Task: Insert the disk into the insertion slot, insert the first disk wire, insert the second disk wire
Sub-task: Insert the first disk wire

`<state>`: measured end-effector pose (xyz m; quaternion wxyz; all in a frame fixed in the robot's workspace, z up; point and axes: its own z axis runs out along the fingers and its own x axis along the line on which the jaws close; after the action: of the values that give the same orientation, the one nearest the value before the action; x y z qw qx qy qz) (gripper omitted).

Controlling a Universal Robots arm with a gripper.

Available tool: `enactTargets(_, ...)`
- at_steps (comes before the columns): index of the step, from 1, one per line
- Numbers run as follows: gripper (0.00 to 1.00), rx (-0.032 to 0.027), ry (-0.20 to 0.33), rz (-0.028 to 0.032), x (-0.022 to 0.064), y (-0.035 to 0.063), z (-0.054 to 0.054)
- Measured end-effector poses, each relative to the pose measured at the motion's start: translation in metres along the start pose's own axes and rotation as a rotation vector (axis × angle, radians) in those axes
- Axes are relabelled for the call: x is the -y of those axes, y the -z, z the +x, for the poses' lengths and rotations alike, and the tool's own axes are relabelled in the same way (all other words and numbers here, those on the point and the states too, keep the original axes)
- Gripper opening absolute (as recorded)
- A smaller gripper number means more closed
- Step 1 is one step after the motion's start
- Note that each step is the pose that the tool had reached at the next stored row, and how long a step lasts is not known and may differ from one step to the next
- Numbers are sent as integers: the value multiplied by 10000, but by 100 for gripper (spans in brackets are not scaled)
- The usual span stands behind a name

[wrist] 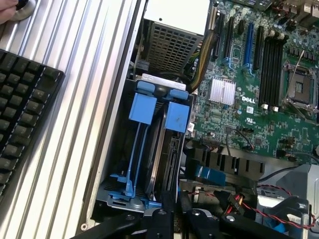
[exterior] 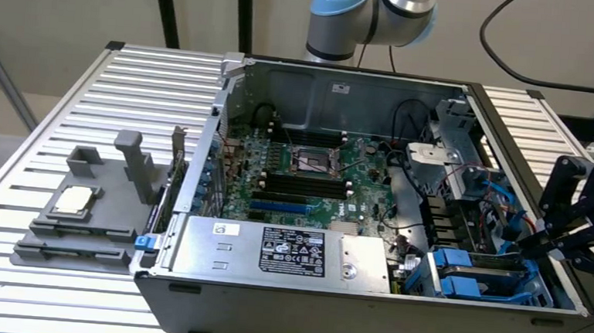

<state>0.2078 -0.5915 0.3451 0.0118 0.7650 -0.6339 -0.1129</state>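
Tool, tips obscured, at insertion slot

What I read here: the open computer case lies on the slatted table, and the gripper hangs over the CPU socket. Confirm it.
Not quite. The open computer case lies on the slatted table, but the gripper hangs at the blue-tabbed drive cage on the exterior view's right, not over the CPU socket. The exterior view shows it.

red wires crowd beside insertion slot.
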Motion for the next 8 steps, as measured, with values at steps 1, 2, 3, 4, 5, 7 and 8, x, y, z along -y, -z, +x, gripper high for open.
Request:
enactTargets(1, 16, -2, 18, -7, 0, 0, 0)
enactTargets(2, 16, -4, 40, -13, 0, 0, 0)
enactTargets(3, 16, -7, 65, -18, -1, 0, -1)
enactTargets(4, 16, -9, 92, -22, -4, -1, -2)
enactTargets(5, 16, -14, 119, -25, -10, -2, -3)
enactTargets(7, 16, -22, 180, -34, -27, -6, -6)
enactTargets(8, 16, -26, 205, -39, -42, -9, -8)
